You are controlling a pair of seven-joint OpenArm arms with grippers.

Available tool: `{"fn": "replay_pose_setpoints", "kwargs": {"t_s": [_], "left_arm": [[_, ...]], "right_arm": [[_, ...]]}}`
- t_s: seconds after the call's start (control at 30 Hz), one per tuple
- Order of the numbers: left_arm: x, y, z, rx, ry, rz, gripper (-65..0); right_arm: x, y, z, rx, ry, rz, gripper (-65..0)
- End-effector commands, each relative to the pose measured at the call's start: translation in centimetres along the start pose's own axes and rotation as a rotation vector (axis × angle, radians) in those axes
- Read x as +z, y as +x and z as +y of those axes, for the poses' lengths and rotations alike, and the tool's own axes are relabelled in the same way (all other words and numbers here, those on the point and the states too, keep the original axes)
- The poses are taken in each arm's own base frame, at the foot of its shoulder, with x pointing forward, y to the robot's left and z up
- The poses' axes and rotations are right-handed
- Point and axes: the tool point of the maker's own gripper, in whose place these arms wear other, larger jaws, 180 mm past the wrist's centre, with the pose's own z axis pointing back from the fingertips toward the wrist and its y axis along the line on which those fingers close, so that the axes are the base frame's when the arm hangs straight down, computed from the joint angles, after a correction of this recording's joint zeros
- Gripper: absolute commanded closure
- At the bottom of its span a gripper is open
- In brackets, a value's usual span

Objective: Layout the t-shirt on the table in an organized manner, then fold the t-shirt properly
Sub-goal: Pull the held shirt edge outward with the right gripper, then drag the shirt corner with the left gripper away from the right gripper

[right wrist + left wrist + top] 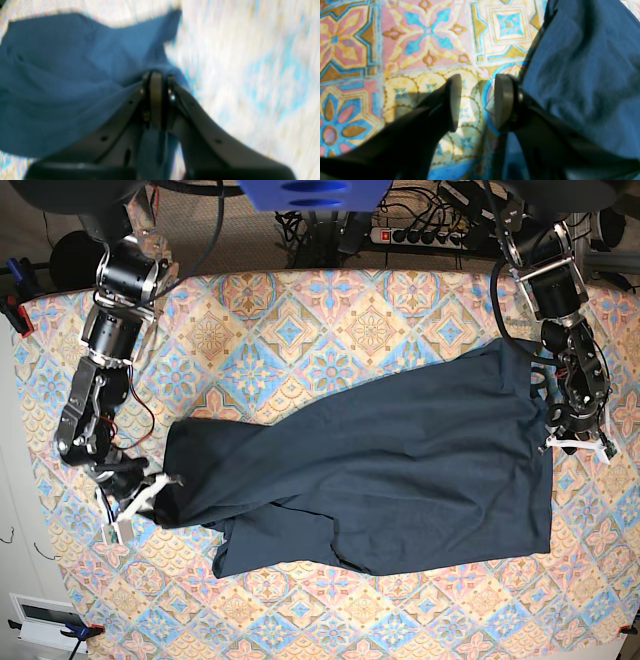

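While the t-shirt (380, 460) sprawls rumpled across the middle of the table (330, 305), we're clearly at the laying-out stage, no folding yet. The right gripper (156, 82) is clenched on a bunched corner of fabric at the shirt's left end. The left gripper (477, 102) sits with jaws apart over bare cloth pattern, just beside the shirt's right edge, grasping nothing. I'd guess next up is pinching that right edge and tugging the ends apart to flatten it. No readable label or writing anywhere.
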Motion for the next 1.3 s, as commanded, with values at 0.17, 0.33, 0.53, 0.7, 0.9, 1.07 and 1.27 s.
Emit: {"fn": "replay_pose_setpoints", "kwargs": {"t_s": [0.17,0.33,0.53,0.7,0.9,1.07,1.27], "left_arm": [[0.3,4.4,0.9,-0.017,0.007,-0.091,-22.3],[2.5,2.5,-0.7,-0.129,-0.086,0.002,-22.5],[7.3,0.4,-1.7,-0.262,-0.155,0.063,-22.6],[11.5,-2.3,-1.4,-0.295,-0.251,0.184,-22.6],[12.9,-5.2,-0.9,-0.261,-0.292,0.297,-34.8],[13.0,-6.4,-1.7,-0.232,-0.311,0.316,-56.0],[13.1,-6.7,-2.9,-0.199,-0.340,0.310,-56.7]], "right_arm": [[0.5,1.6,-1.7,0.084,-0.070,-0.020,-2.3],[0.5,0.5,-1.7,0.087,-0.074,0.006,-2.3],[0.5,0.3,-1.7,0.087,-0.073,0.012,-2.3],[0.6,-0.2,-1.7,0.083,-0.073,0.019,-2.3],[0.6,-0.7,-1.6,0.081,-0.071,0.026,-2.3],[0.6,-0.9,-1.5,0.080,-0.070,0.030,-2.3],[0.9,-2.0,-1.4,0.076,-0.070,0.046,-2.3]]}}
